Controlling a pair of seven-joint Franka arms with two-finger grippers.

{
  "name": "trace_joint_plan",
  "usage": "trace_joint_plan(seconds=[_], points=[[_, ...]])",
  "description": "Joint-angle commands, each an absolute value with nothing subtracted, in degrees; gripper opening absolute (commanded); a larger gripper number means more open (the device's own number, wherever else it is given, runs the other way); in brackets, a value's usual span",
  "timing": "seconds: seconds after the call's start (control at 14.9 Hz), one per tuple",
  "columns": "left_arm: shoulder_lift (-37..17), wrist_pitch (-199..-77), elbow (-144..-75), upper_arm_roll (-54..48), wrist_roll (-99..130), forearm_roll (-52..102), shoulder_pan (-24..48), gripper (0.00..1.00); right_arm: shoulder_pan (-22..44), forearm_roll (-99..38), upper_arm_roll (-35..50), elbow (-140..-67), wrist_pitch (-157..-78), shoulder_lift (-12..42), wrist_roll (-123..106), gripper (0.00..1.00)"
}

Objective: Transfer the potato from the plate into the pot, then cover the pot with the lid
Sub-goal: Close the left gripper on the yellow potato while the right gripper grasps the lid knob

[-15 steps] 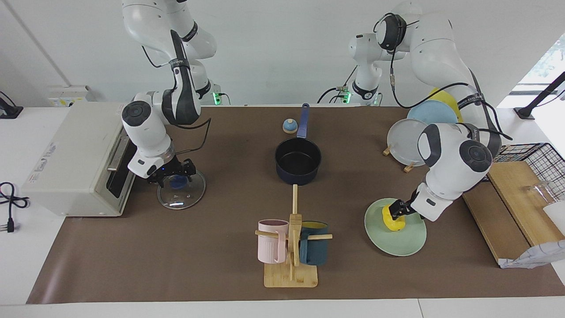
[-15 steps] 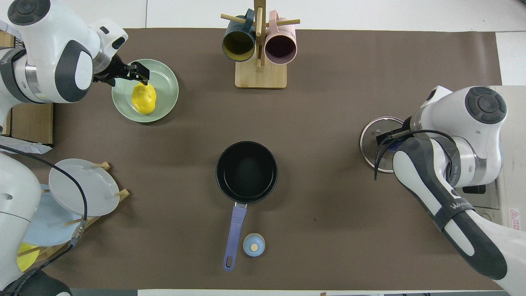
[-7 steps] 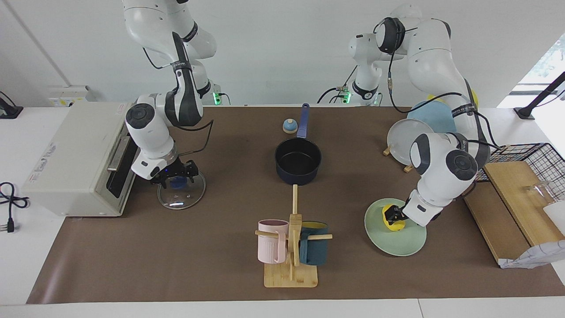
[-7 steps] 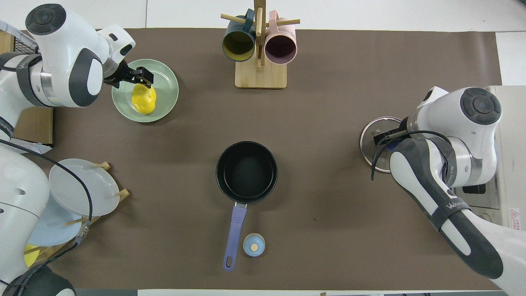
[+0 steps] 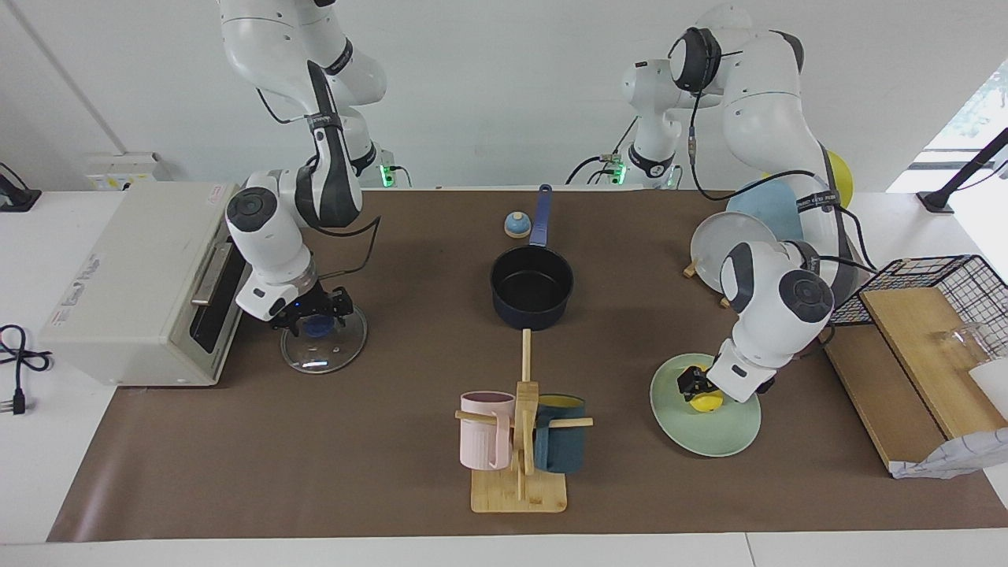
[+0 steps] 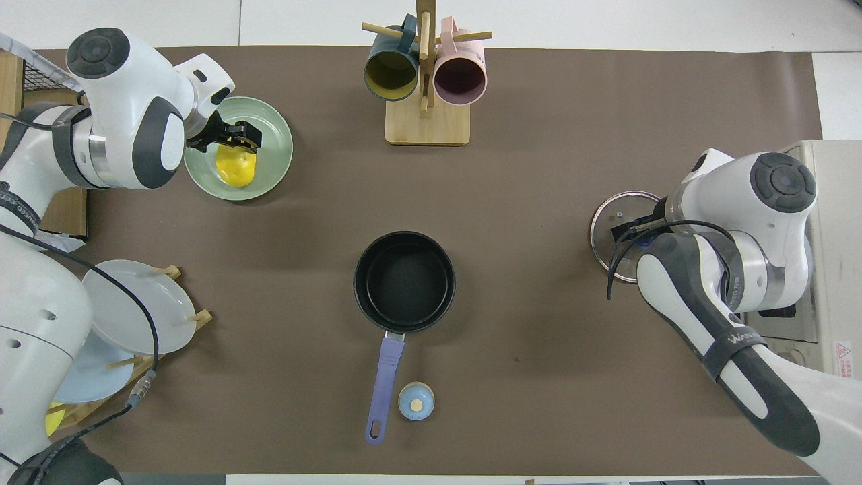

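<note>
the left tool (image 5: 693, 386) is lowered onto the potato (image 5: 706, 402), which lies on the plate (image 5: 728, 431) toward the left arm's end of the surface (image 5: 315, 441); its fingers are set apart around the top of the potato, and whether they already press it cannot be told. the left arm is bent sharply down over the plate, its wrist covering the plate's rim. the right tool (image 5: 309, 313) is held low over the blue knob of the lid (image 5: 335, 350), which lies flat on the surface just beside the toaster oven (image 5: 134, 276); its fingers are seen spread to either side of the knob, and contact cannot be told. the right arm is folded down from above, its forearm near the oven door. the pot (image 5: 531, 287) is found empty in the middle, handle toward the robots, with a small bell (image 5: 516, 225) beside the handle. a mug rack (image 5: 520, 441) is placed farther from the robots than the pot, and a plate rack (image 5: 728, 248) is seen near the left arm.
</note>
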State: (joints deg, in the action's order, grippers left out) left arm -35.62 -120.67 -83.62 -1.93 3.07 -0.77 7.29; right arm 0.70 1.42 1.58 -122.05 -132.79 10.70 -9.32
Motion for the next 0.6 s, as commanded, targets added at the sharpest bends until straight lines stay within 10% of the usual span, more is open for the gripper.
trace_joint_plan(seconds=[0.0,0.07,0.13,0.54], points=[[-32.9,-122.4,-87.0,-1.6,2.6,-1.9,7.6,0.62,0.0,0.9,1.9,-122.4,-133.0,10.5,-10.7,0.83],[-33.0,-122.3,-87.0,-1.6,2.6,-1.9,7.6,0.15,0.0,0.9,1.9,-122.4,-132.6,10.5,-10.8,0.78],[-32.9,-122.2,-87.0,-1.6,2.7,-1.9,7.7,0.00,0.0,0.9,1.9,-122.4,-132.6,10.5,-10.8,0.73],[-24.5,-110.7,-82.4,-1.8,8.7,6.3,8.0,0.00,0.1,1.0,2.0,-119.8,-128.4,10.5,-11.2,0.07]])
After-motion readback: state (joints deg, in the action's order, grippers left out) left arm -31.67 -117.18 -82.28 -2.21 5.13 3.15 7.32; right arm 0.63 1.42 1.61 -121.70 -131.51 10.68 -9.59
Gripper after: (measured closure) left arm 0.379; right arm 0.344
